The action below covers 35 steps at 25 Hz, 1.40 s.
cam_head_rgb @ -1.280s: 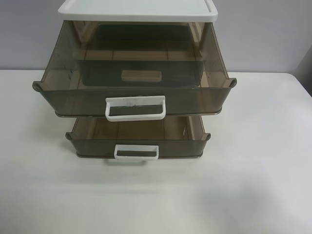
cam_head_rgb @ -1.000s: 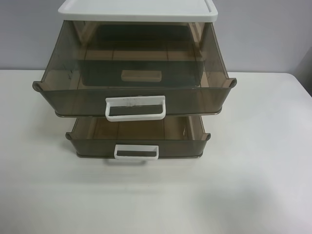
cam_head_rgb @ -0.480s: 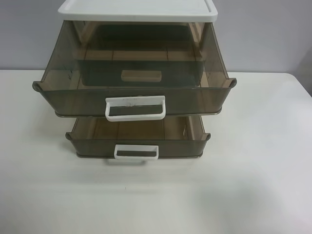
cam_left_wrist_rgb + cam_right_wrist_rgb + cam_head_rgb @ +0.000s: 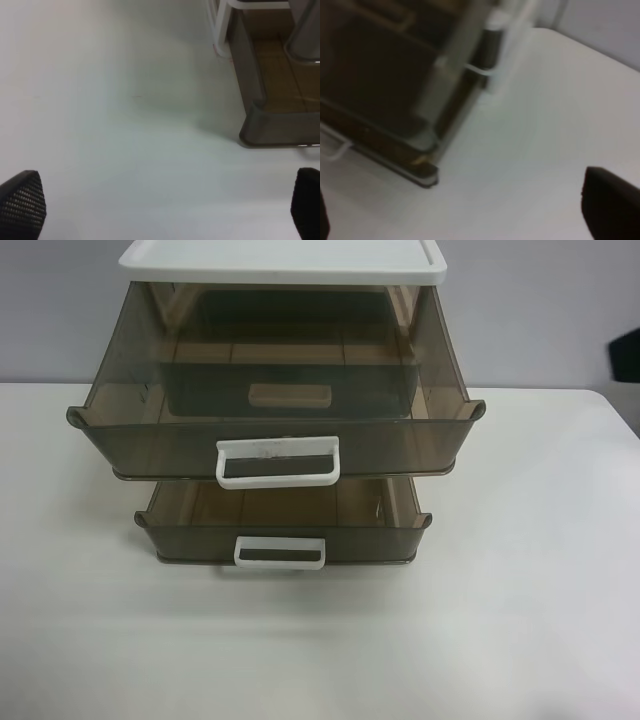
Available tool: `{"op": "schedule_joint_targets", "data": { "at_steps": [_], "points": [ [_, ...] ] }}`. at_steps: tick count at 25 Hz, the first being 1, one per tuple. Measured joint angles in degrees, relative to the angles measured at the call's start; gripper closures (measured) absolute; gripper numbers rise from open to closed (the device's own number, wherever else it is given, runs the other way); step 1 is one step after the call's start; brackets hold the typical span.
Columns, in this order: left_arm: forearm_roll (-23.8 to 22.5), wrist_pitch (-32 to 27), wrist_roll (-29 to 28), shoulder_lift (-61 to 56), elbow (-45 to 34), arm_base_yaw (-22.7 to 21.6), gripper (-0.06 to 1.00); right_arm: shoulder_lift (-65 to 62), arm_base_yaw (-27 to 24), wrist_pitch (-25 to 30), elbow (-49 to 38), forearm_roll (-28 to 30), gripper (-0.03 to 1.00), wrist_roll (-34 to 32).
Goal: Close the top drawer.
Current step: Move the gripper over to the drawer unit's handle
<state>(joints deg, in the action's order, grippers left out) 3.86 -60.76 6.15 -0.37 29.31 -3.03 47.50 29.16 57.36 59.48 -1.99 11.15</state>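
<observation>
— Against the tabletop's (image 4: 500, 640) far edge, midway between its corners: top drawer (image 4: 275, 430), pulled well out beneath the white lid (image 4: 280, 260).
— Front edge?
— Overhangs the bottom drawer (image 4: 285, 530), itself drawn partway out. White loop handle (image 4: 278, 461) centred on the front wall, facing the near edge.
— Room around?
— Open tabletop from the drawer fronts to the near edge, and out toward both side edges.
— Left pincer (image 4: 164, 212)?
— Released, spread wide, grasping nothing. Well above open tabletop, near a brown drawer corner (image 4: 257, 127), apart from it.
— Right pincer (image 4: 467, 215)?
— Blurred, yet spread and empty too. Well clear of the stack's bottom corner (image 4: 422, 172), not touching.
— Anything else?
— Dark shape (image 4: 626, 355) beyond the far right corner, cut by the exterior view's border; too cropped to name.
</observation>
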Motion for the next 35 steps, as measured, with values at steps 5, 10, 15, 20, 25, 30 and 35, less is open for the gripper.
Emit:
{"op": "schedule_joint_targets", "data": {
  "at_steps": [5,10,15,20,25,30,35],
  "points": [
    [0.0,0.0,0.0,0.0,0.0,0.0,-0.05,15.32,18.76,1.61,8.78,9.69,-0.03,-3.62],
    [0.0,0.0,0.0,0.0,0.0,0.0,-0.05,27.07,32.91,4.65,16.87,15.24,-0.03,-6.92],
    [0.0,0.0,0.0,0.0,0.0,0.0,-0.05,35.15,41.64,6.1,20.22,15.36,-0.03,-7.36],
    [0.0,0.0,0.0,0.0,0.0,0.0,-0.05,41.16,46.52,7.88,20.35,15.36,-0.03,-8.18],
    [0.0,0.0,0.0,0.0,0.0,0.0,-0.05,46.72,47.5,8.87,20.35,15.47,-0.03,-8.9],
    [0.0,0.0,0.0,0.0,0.0,0.0,-0.05,51.21,47.5,9.08,20.35,17.27,-0.03,-8.9],
    [0.0,0.0,0.0,0.0,0.0,0.0,-0.05,52.8,46.89,9.22,20.35,19.7,-0.03,-9.59]
  ]
}}
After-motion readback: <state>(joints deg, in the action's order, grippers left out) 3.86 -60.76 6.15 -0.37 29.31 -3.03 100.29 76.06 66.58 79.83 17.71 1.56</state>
